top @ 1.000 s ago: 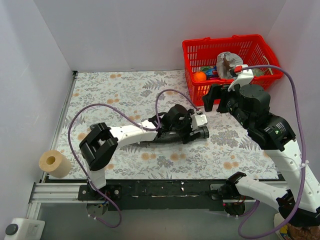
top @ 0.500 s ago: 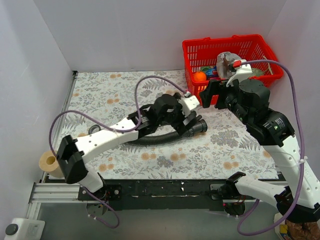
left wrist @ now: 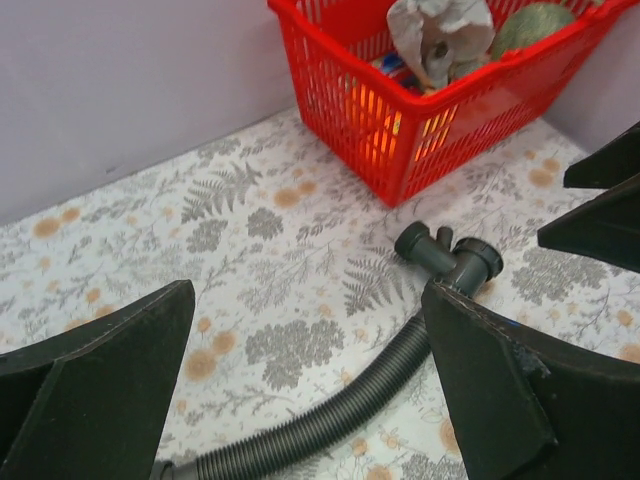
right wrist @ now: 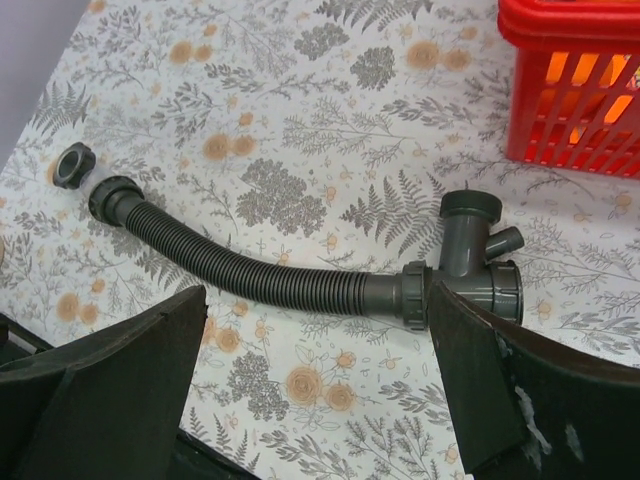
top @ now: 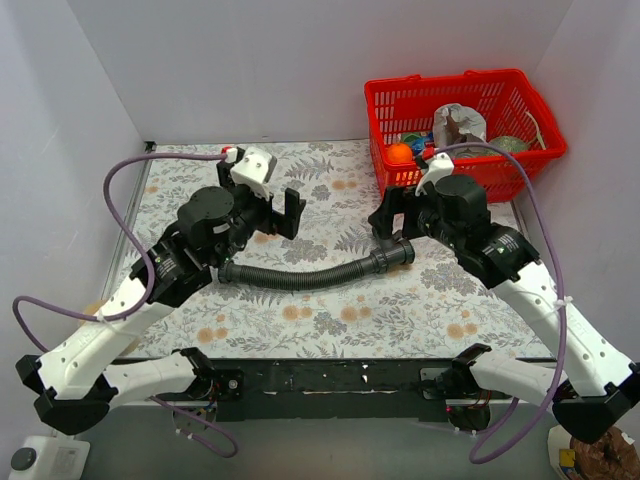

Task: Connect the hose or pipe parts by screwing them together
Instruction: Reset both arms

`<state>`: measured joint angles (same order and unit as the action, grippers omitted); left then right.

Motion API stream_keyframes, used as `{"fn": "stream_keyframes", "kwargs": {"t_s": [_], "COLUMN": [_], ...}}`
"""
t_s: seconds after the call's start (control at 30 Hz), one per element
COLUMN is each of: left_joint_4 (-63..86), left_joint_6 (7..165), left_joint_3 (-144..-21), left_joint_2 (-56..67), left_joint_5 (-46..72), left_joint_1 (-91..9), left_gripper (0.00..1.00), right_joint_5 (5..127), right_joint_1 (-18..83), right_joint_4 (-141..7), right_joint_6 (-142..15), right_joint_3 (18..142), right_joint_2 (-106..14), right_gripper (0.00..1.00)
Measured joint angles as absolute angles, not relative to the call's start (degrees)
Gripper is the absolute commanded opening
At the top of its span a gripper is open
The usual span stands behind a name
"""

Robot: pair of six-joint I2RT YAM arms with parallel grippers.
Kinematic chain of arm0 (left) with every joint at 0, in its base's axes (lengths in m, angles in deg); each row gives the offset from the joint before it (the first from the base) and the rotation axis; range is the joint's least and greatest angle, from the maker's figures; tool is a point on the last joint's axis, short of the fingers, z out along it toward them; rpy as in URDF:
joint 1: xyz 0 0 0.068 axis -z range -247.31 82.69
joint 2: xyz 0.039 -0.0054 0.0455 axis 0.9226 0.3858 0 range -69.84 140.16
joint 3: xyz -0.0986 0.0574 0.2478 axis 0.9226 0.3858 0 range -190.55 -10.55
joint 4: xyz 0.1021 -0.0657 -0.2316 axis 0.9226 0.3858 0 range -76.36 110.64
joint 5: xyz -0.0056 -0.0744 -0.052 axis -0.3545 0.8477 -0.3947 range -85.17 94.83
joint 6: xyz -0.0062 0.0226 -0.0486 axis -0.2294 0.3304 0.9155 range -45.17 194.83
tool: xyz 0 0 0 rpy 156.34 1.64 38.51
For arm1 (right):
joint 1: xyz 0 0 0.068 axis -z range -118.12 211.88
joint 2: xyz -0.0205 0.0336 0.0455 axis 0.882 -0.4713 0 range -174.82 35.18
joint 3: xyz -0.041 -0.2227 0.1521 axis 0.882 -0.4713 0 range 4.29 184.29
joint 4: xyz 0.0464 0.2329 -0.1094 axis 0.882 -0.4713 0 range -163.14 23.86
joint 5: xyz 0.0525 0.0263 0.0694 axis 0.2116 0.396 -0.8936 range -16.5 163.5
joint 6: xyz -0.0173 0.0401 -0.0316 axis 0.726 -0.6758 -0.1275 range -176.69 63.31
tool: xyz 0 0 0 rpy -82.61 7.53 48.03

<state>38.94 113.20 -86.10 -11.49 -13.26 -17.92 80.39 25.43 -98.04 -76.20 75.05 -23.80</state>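
Note:
The black ribbed hose [top: 300, 277] lies across the flowered mat, and its right collar meets the dark grey T-shaped fitting [top: 397, 256]. In the right wrist view the hose [right wrist: 250, 275] and the fitting [right wrist: 470, 265] look joined at a collar nut. A short piece ending in a dark ring [right wrist: 73, 165] is attached to the hose's left end. My left gripper [top: 285, 212] hovers open above the mat, up and left of the hose's middle, holding nothing. The left wrist view has the hose [left wrist: 330, 420] and the fitting [left wrist: 450, 258] beyond the left gripper [left wrist: 310, 300]. My right gripper [top: 390, 215] hangs open high above the fitting, empty.
A red basket [top: 520, 85] with crumpled paper and small items stands at the back right, close behind the right gripper. White walls close the left, back and right sides. A tape roll [top: 92, 310] peeks out under the left arm near the front left.
The left gripper opened, left the fitting end and swung back to the left and up. The hose now lies stretched on the mat. The right gripper dropped closer to the fitting.

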Motion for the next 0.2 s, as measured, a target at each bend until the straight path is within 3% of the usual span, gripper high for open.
{"fn": "stream_keyframes", "kwargs": {"t_s": [0.2], "left_joint_4": [42.24], "left_joint_6": [113.79], "left_joint_3": [-82.98], "left_joint_2": [-9.33], "left_joint_5": [-15.29], "left_joint_1": [-19.58], "left_gripper": [0.98], "right_joint_5": [79.06], "right_joint_1": [25.43], "right_joint_4": [-95.86], "right_joint_6": [-77.90], "right_joint_3": [70.18], "right_joint_2": [-23.74], "right_gripper": [0.98]}}
